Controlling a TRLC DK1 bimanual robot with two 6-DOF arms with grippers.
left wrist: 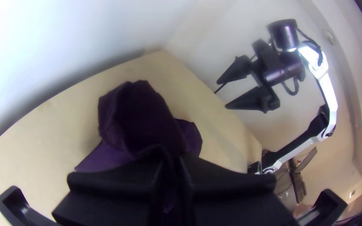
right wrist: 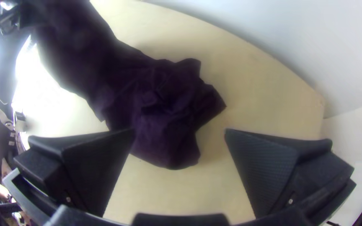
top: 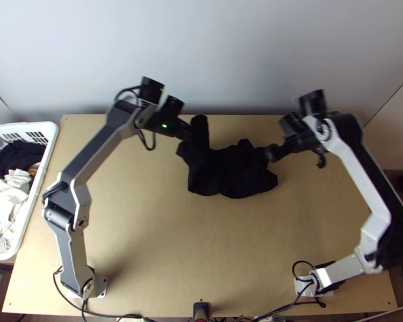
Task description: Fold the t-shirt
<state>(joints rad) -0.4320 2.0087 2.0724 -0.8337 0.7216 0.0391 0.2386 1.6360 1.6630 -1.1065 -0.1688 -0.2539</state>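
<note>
T-shirt (dark, bunched) — one end in left gripper.

Soft light on the wall beyond the table; shadow along its far edge; glare whitens part of it in the right wrist view; both wrist views bow its edges.

1 cam o/head, 2 nearer.
</note>
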